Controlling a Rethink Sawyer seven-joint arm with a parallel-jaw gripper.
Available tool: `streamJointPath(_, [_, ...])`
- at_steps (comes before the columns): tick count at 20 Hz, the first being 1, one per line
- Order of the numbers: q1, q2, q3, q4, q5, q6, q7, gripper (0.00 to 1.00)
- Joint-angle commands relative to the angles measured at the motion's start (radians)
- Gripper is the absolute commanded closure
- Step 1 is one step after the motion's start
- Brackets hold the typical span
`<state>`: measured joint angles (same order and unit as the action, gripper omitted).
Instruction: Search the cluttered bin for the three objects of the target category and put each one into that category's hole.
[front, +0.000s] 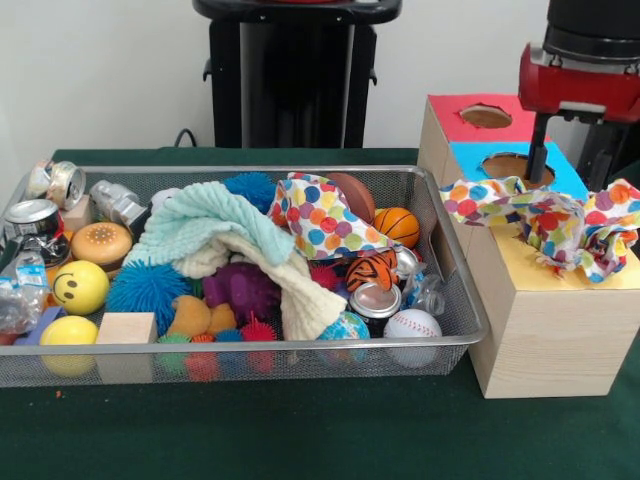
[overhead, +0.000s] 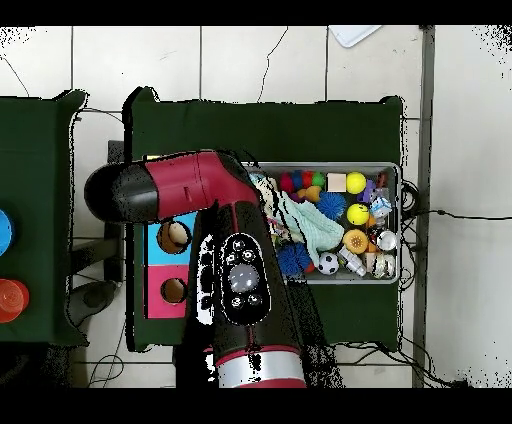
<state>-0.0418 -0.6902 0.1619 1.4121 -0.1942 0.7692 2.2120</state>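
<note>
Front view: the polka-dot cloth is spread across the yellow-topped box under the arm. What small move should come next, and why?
Probably a short push straight down. The polka-dot cloth lies bunched over the yellow-topped box, spilling past its edges rather than dropped inside, so its hole is covered. The gripper has a finger down in the blue box's hole. Another dotted cloth waits in the bin.

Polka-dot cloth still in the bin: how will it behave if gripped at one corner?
Polka-dot cloth is crumpled and draped over toys, so probably floppy and light. It overlaps the mint-green towel and the orange basketball, so it may drag or snag them.
</note>
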Motion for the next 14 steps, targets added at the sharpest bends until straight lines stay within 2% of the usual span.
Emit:
streamJointPath(1, [-0.029,0.008,0.000,0.079,-0.049,0.069,-0.050,0.00])
streamJointPath(9, [-0.037,-0.037,0.007,0.084,-0.039,0.135,-0.083,0.00])
streamJointPath(14, [-0.083,-0.068,0.034,0.025,-0.049,0.241,-0.197,0.00])
